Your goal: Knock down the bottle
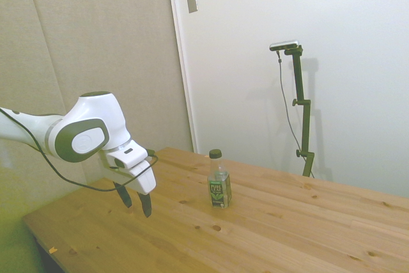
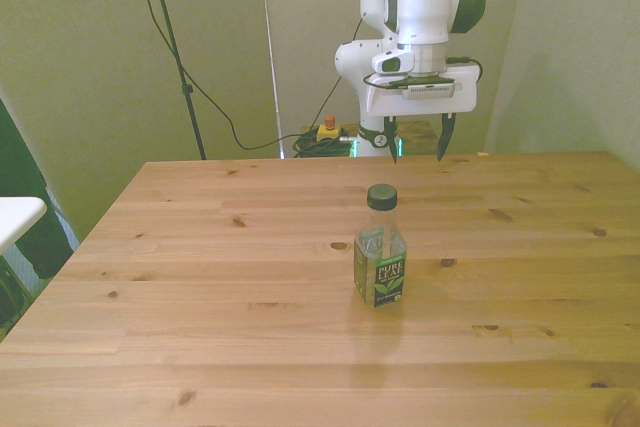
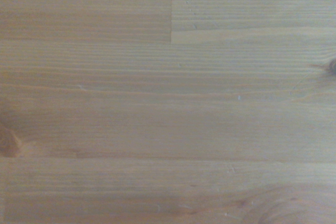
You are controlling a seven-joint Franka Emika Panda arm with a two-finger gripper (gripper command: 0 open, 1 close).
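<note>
The bottle (image 1: 219,182) (image 2: 381,252) stands upright near the middle of the wooden table (image 1: 275,222) (image 2: 200,247). It is small and clear, with a dark green cap and a dark green label with white lettering. My gripper (image 1: 135,204) (image 2: 417,150) hangs just above the table, well apart from the bottle, on the side toward the robot's base. Its two dark fingers point down and stand open with nothing between them. The wrist view holds only bare wood planks (image 3: 168,103); the bottle is out of that view.
A yellow box with a red button (image 2: 327,130) and cables lie by the robot's base behind the table's far edge. A white object (image 2: 15,219) juts in at the front view's left edge.
</note>
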